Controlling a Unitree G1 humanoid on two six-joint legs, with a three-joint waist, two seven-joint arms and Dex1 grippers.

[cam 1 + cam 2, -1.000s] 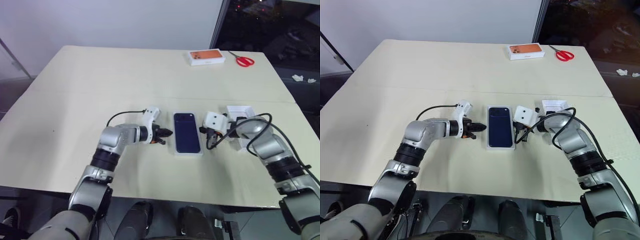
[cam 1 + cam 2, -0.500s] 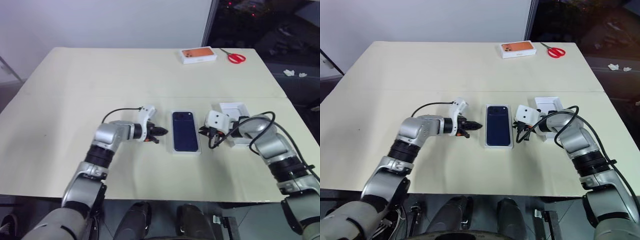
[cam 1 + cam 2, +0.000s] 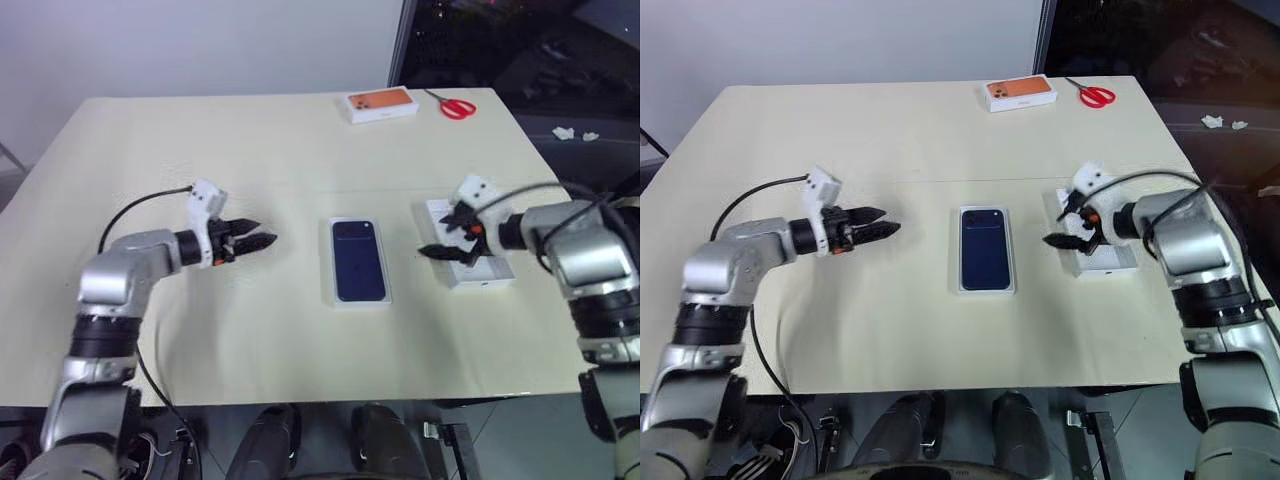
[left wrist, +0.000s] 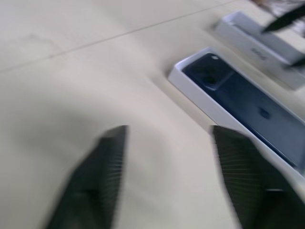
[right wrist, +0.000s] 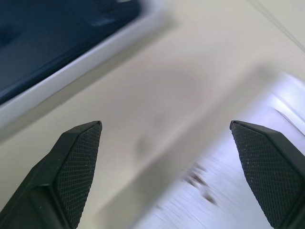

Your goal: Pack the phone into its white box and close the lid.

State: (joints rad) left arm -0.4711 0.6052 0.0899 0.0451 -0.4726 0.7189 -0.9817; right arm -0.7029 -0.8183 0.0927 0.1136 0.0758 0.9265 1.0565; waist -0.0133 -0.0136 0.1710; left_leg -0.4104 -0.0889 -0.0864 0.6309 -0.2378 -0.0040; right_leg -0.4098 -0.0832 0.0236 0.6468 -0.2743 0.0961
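The dark navy phone (image 3: 358,260) lies back up inside the white box (image 3: 360,301) at the middle of the table. To its right lies the lid (image 3: 480,272), open side up. My right gripper (image 3: 440,230) hovers open over the lid's left side, nothing between its fingers; the right wrist view shows its two fingertips (image 5: 78,157) wide apart above the lid (image 5: 228,191) and the table. My left gripper (image 3: 266,232) is open and empty, well left of the box and pointing toward it; the left wrist view shows the phone (image 4: 248,107) ahead of it.
A white box with an orange phone picture (image 3: 381,104) and red scissors (image 3: 455,107) lie at the table's far edge. The cream table (image 3: 250,150) has a seam across its middle. Dark floor with white scraps (image 3: 565,132) lies beyond the right edge.
Both grippers were shut close beside the box and have opened. The left one pulled away to the left; the right one rose and shifted right, over the lid. The camera view has also shifted.
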